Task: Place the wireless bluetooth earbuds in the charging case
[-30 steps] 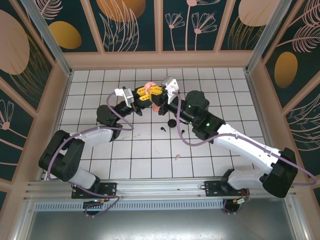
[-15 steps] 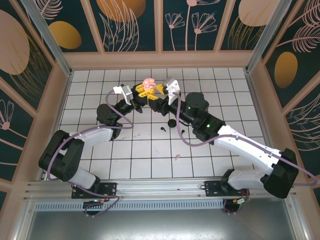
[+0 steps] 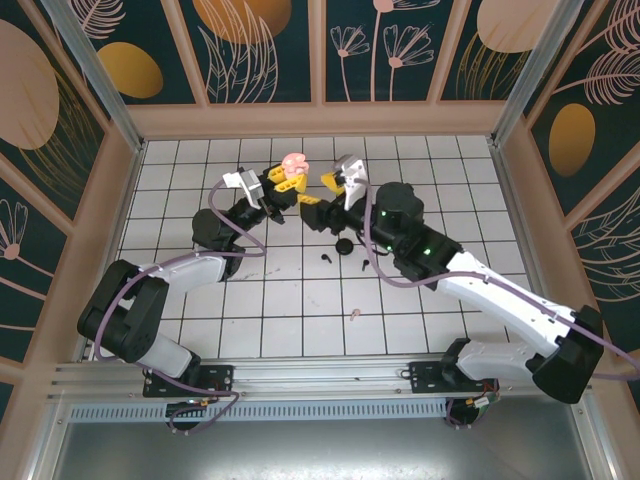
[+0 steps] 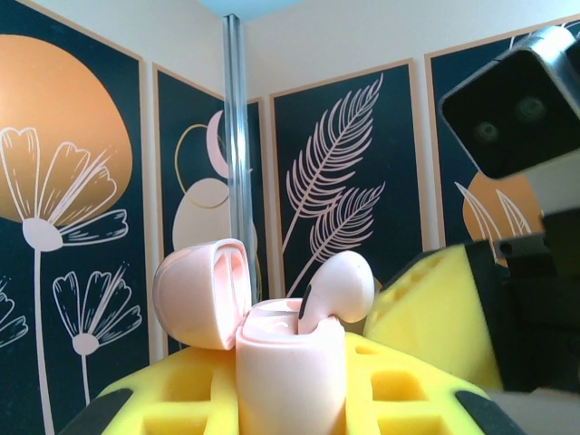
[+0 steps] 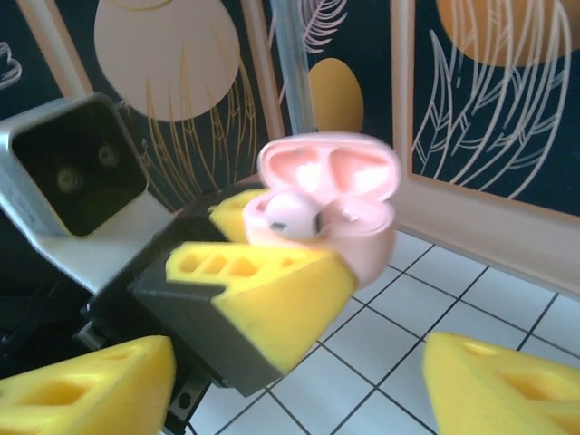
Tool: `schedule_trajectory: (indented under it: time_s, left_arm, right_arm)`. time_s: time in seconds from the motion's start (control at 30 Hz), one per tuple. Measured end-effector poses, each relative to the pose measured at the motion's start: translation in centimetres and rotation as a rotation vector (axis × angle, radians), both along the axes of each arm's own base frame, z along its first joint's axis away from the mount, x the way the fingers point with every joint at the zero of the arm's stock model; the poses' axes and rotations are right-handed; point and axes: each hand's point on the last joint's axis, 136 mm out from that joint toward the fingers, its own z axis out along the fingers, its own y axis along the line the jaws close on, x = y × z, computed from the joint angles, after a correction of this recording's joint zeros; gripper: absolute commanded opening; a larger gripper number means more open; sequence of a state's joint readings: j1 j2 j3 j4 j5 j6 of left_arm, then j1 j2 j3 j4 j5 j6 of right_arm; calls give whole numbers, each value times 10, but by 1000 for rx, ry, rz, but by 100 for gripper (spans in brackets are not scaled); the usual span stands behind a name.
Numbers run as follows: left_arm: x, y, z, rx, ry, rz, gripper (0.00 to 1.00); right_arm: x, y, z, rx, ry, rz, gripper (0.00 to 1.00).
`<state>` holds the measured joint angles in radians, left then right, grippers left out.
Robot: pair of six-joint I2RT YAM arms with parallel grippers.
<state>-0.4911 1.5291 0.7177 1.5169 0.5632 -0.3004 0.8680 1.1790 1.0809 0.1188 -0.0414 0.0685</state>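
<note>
above the far middle of the tiled worktop point(image 3: 300, 335), the left gripper point(image 3: 283, 182) stays clenched on the pink charging case point(image 4: 290, 362), whose lid point(image 4: 201, 292) is flipped back. since a second ago the right gripper point(image 3: 333, 186) has drawn off to the right and now hangs released, its yellow fingers spread with nothing between them. a pink earbud point(image 4: 341, 285) sits in the case, its head poking up at a tilt. i judge it delivered but perhaps not pressed fully home. another pink earbud point(image 3: 353, 314) lies on the near tiles, and two black earbuds point(image 3: 327, 258) lie beside a black case point(image 3: 343, 246) under the right arm. the gap between the grippers is narrow and the back wall is near, but the near tiles give open room.
</note>
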Motion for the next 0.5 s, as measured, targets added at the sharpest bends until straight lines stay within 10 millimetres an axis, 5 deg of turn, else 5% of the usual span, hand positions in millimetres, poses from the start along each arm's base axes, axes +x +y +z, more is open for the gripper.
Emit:
schedule_trajectory:
  time_s: [0.2,0.37,0.5]
  left_arm:
    - [1,-1,-13,25,9,8,0]
    - [1,-4,-21,51,9,4,0]
    - [0,-7,-25,74,3,-5,0]
  right_arm:
    - [17,-29,40,57,77,-103,2]
    - [30,-31,62,70,165,-141,0]
    - [42,-16,40,11,274,-143,0]
